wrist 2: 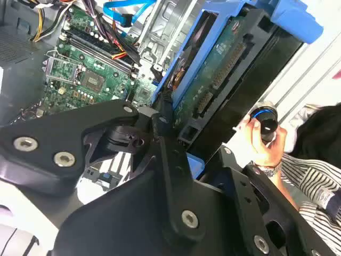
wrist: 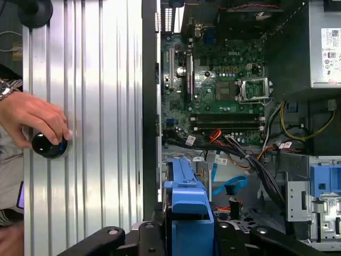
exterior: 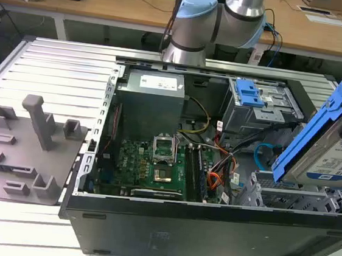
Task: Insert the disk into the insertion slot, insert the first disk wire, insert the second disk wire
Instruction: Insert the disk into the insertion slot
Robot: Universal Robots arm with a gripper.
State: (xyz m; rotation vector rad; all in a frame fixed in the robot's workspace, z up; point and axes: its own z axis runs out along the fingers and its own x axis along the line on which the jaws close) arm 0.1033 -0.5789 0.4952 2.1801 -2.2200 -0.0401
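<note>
The disk [exterior: 338,152] hangs in the air over the exterior view's right end of the open computer case [exterior: 209,230]. It is tilted steeply, with its labelled face toward the camera and its bright blue carrier framing it. The black fingers [wrist 2: 166,160] are closed on the disk. In the second wrist view they clamp the carrier from both sides, and the green circuit-board underside of the disk shows between them.

The insertion slot [exterior: 286,192], the low silver perforated cage at the case's near corner on that side, sits right under the disk's lower corner. The disk is not in it, and I cannot tell whether the two touch. The second disk wire [exterior: 262,153] curls in a light-blue loop inside the case. It lies just beside the carrier's lower edge, between the carrier and the taller grey cage with the blue latch [exterior: 250,103]. An orange and black wire bundle [exterior: 218,170] lies between that loop and the green motherboard [exterior: 155,166].

The robot arm [exterior: 197,21] rises behind the case. On the ribbed metal tabletop [exterior: 60,73], right beside the case toward the exterior view's left, lies a grey fixture plate [exterior: 28,143] with upright posts. In the first wrist view a person's hand [wrist: 34,120] rests on the tabletop beside the case, cupped over a black round knob [wrist: 49,145]
</note>
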